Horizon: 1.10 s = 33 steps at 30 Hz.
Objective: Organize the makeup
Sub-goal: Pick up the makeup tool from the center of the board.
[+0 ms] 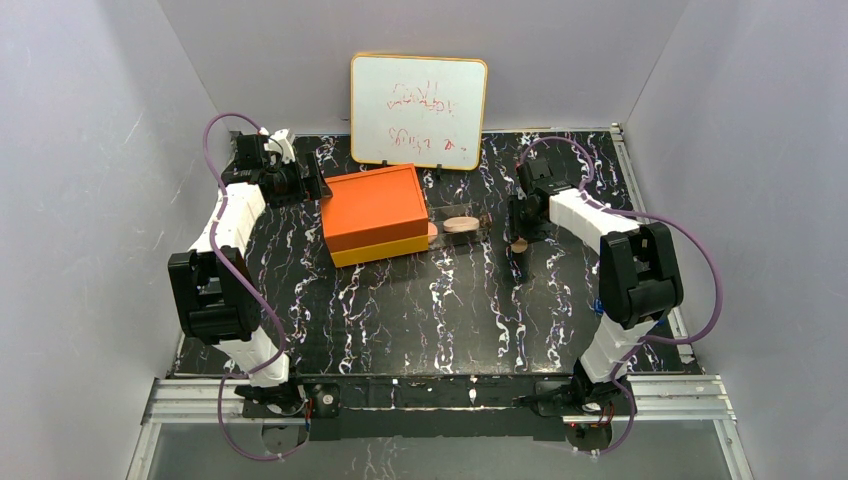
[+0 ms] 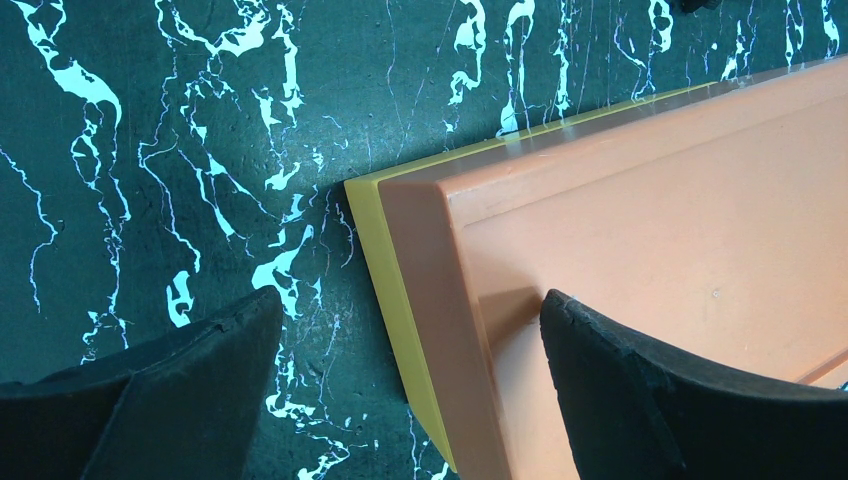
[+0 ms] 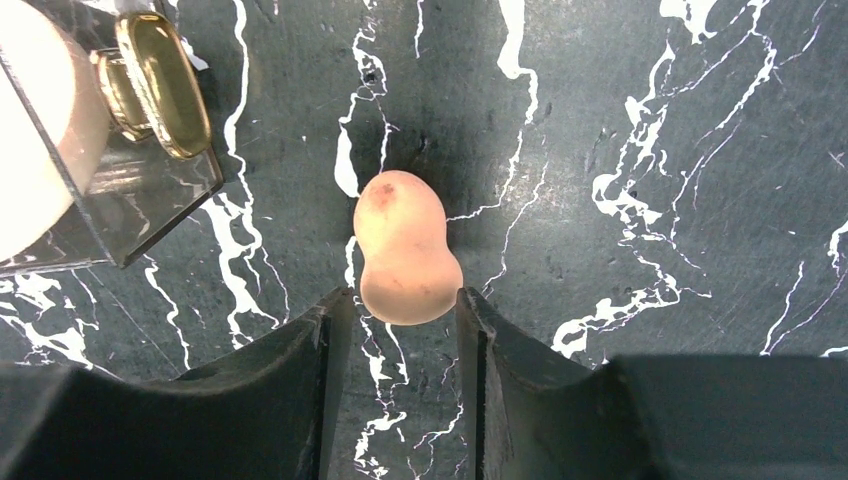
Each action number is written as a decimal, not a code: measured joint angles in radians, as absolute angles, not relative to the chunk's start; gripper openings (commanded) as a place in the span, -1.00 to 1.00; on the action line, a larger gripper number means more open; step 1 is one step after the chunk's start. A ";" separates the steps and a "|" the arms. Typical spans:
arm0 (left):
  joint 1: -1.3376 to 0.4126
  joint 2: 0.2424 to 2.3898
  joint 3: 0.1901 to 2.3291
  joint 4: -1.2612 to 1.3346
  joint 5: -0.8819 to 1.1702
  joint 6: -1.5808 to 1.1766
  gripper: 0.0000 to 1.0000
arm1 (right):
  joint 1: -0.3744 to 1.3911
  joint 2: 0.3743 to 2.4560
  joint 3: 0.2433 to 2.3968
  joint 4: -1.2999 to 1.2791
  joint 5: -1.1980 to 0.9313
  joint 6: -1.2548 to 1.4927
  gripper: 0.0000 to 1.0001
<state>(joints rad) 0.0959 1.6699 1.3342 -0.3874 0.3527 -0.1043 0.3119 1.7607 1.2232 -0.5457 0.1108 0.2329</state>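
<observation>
A tan egg-shaped sponge (image 3: 405, 245) lies on the black marble table, its wide end between the tips of my right gripper (image 3: 405, 300). The jaws stand open and close beside it: the right fingertip touches it and a thin gap shows on the left. From above, the sponge (image 1: 519, 244) is a small tan spot under the right gripper (image 1: 520, 235). A flat peach disc (image 1: 461, 224) lies in a clear drawer (image 3: 150, 200) pulled out of the orange box (image 1: 373, 212). My left gripper (image 2: 410, 300) is wide open over the box's corner (image 2: 600, 230), holding nothing.
The clear drawer has a gold knob (image 3: 165, 80) and sits just left of the sponge. A whiteboard (image 1: 418, 110) leans on the back wall behind the box. The box has a yellow base (image 2: 385, 270).
</observation>
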 measured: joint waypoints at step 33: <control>0.096 1.660 1.324 -0.379 0.348 -0.105 0.92 | 0.390 1.648 1.509 -0.603 0.118 0.234 -0.97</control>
<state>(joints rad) 0.0959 1.6604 1.3235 -0.3794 0.3481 -0.1047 0.3901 1.6478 1.5085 -0.6029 0.1184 0.2337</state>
